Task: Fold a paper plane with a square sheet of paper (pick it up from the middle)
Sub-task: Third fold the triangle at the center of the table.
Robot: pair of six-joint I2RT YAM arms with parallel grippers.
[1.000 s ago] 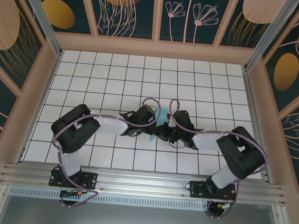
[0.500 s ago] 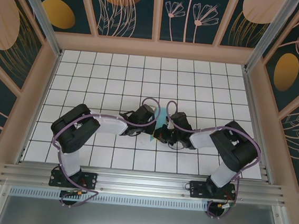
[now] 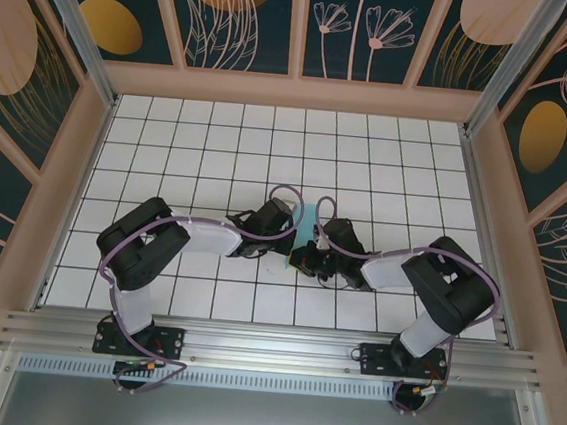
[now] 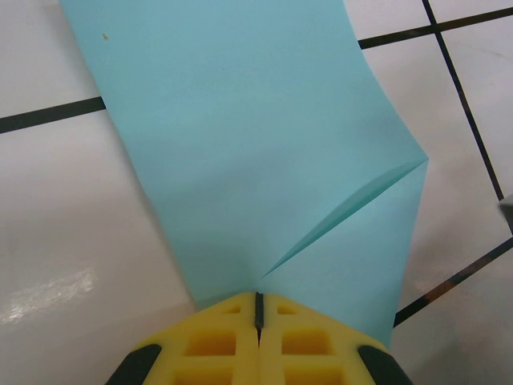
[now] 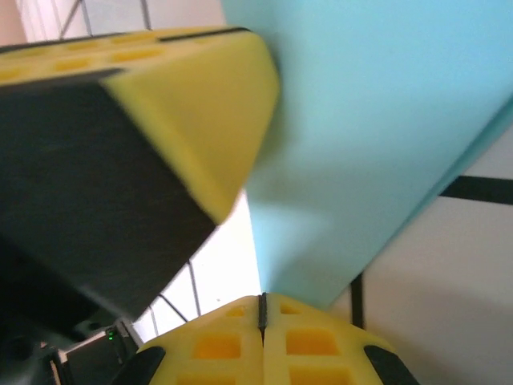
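Note:
The square sheet of paper (image 3: 308, 221) is light cyan, folded narrow, and lies mid-table between the two arms. In the left wrist view the paper (image 4: 240, 144) lies flat on the tiles with a diagonal flap crease running down to my left gripper (image 4: 258, 301). That gripper is shut, its tips resting on the paper's near end. My right gripper (image 5: 261, 303) is also shut, its tips at the paper's (image 5: 377, 120) pointed corner. The left gripper's yellow finger (image 5: 200, 104) looms just above it. From above, the left gripper (image 3: 294, 236) and right gripper (image 3: 305, 259) nearly meet.
A white table (image 3: 220, 146) with a black grid carries the work. Peach walls (image 3: 295, 93) fence it at the back and both sides. An aluminium rail (image 3: 270, 350) runs along the near edge, where both arm bases are bolted.
The right gripper has slid a little toward the near edge, along the paper's lower end. The left arm and the paper have stayed put.

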